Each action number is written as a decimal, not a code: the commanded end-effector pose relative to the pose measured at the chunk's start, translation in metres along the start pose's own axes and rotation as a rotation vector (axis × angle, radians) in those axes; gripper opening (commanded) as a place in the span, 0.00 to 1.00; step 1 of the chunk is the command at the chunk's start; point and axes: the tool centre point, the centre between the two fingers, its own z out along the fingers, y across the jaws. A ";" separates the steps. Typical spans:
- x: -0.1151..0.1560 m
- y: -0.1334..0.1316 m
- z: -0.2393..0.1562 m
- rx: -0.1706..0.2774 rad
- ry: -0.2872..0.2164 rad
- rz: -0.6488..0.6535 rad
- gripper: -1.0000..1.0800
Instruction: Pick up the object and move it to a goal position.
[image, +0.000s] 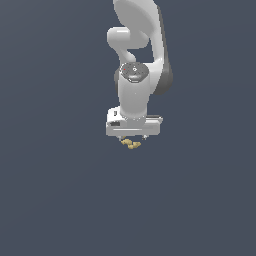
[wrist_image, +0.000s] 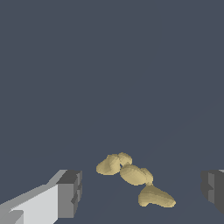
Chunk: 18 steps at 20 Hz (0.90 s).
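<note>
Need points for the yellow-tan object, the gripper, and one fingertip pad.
object (wrist_image: 133, 174): wrist view, on the middle blob of the lumpy chain.
gripper (wrist_image: 142, 192): wrist view, midway between the fingertips; jaws stand wide apart around the object.
fingertip pad (wrist_image: 70, 194): wrist view, on the grey pad face.

My claw (wrist_image: 142, 192) spread wide over the lumps

The yellow-tan lumpy object (wrist_image: 134, 178) lies between my two grey fingertips (wrist_image: 70, 193), touching neither, nearer one side, on a plain dark floor (wrist_image: 109, 65).

No legible text, label, brand, number or sign in either view. The white robot arm (image: 134, 95) carries small dark and reddish marks, too small to read.
</note>
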 end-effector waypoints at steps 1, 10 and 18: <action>0.000 0.000 0.000 0.000 0.000 0.000 0.96; 0.005 0.028 -0.004 0.009 0.007 0.090 0.96; 0.003 0.027 -0.002 0.007 0.006 0.057 0.96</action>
